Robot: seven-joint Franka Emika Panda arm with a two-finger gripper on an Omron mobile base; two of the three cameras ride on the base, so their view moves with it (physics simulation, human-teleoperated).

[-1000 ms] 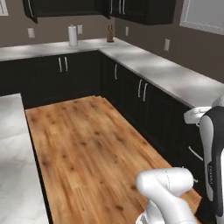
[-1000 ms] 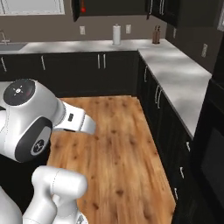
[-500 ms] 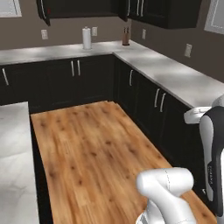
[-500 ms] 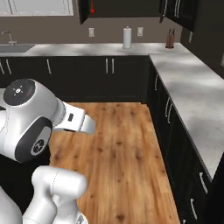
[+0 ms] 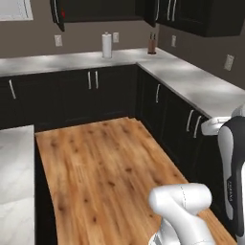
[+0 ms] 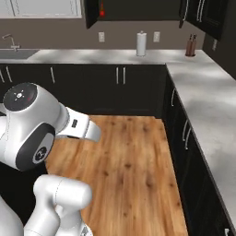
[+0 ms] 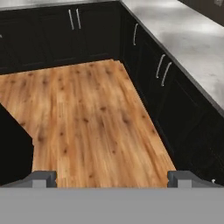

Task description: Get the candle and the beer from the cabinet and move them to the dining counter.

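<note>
Two fingertips sit wide apart at the bottom of the hand view, and between them the gripper (image 7: pixel 112 177) carries nothing; it looks down across the wooden floor (image 7: pixel 87 118) towards the lower cabinets (image 7: pixel 157 83).

Up at the far wall, the cabinet (image 6: pixel 133 9) stands with a door swung out, and a small red spot inside its dark opening looks like the beer (image 6: pixel 102 12), though it is too small to be sure. The left base camera catches the same red speck (image 5: pixel 62 15) at the cabinet's left edge. The candle I cannot make out at all.

On the near left, a pale slab of the dining counter (image 5: pixel 14 191) pokes in.

My read on handling: glass bottle, rigid, smooth, a bit slippery and breakable, so take it round the wide body, not the narrow neck. The candle should be light; pinching the holder low seems safest, since wax marks easily.

A paper towel roll (image 6: pixel 141 44) and knife block (image 6: pixel 190 45) stand on the far worktop (image 6: pixel 92 55).
</note>
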